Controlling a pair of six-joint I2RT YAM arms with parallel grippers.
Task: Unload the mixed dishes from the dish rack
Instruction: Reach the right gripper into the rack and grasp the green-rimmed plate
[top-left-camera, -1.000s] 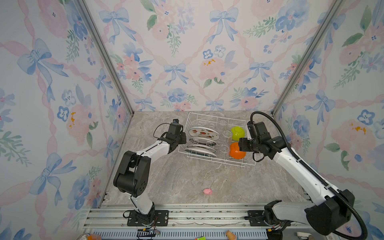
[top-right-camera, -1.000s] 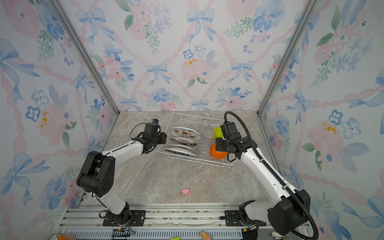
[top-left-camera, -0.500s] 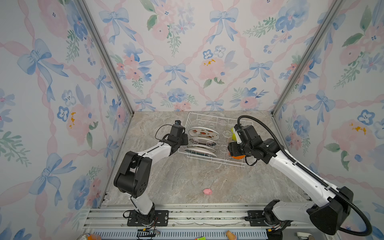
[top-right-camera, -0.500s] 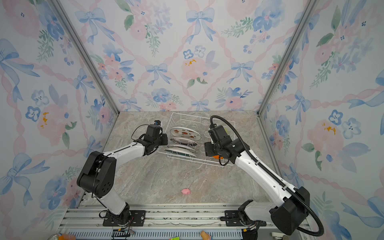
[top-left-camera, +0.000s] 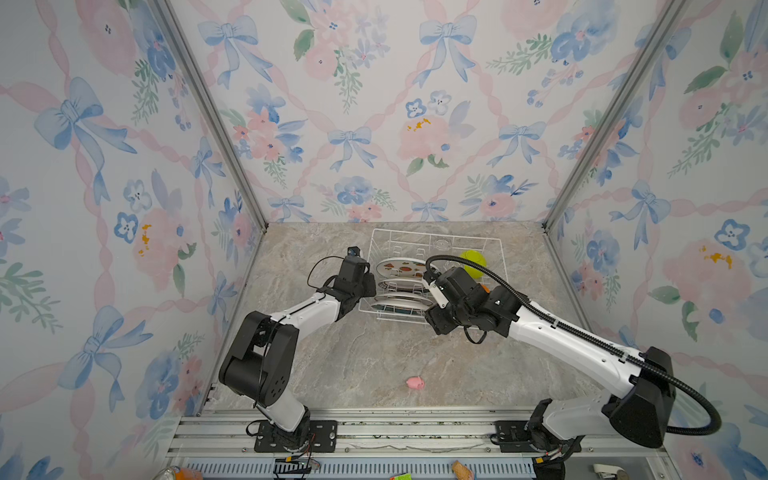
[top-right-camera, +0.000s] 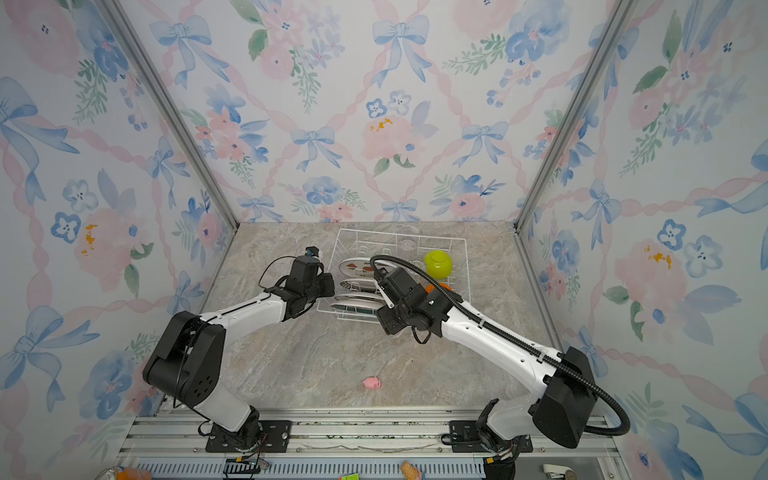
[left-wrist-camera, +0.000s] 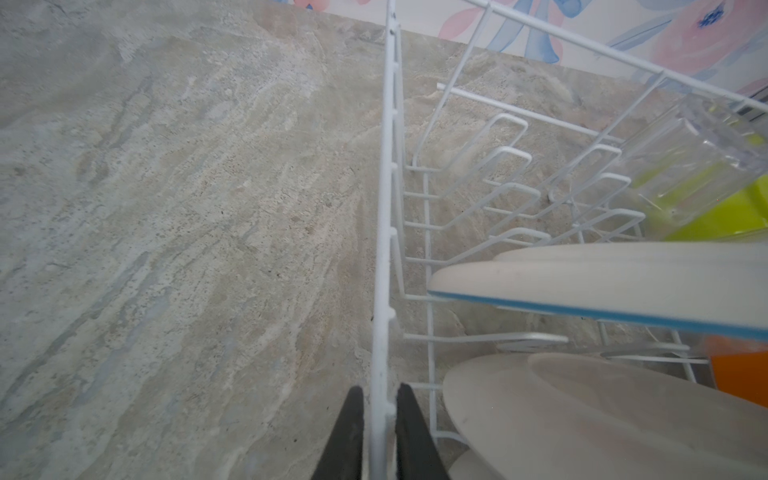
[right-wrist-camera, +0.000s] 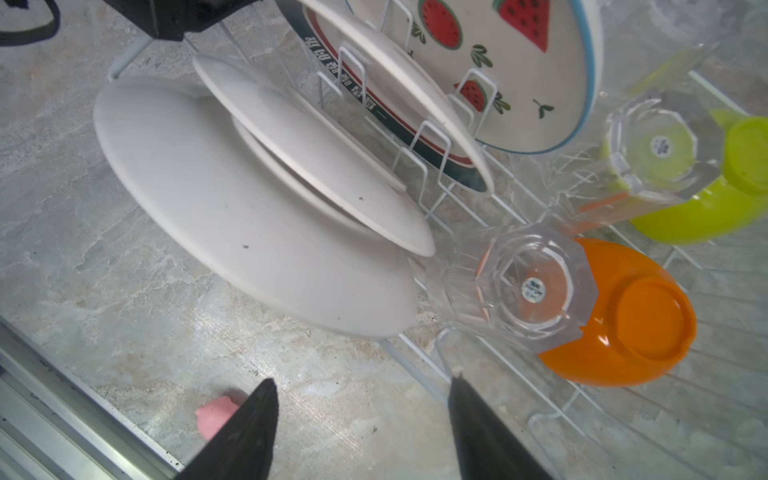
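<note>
My left gripper (left-wrist-camera: 379, 395) pinches the dish rack (left-wrist-camera: 385, 166) rim in narrow jaws to steady it. My right gripper (right-wrist-camera: 362, 380) hangs with jaws wide and empty.

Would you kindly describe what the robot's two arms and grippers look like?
Both arms have white link shells with black joints. The left arm carries a thin black looped wire near its wrist; the right arm carries a thick black corrugated hose. The left gripper and right gripper both have tapered black fingers.

Orange bowl (top-right-camera: 441, 286) mostly hidden behind right arm (top-right-camera: 498, 334) in both top views. Plate (left-wrist-camera: 582, 415) blurred, cut off in left wrist view. Pink toy (right-wrist-camera: 216, 413) partly behind right gripper (right-wrist-camera: 362, 379).
</note>
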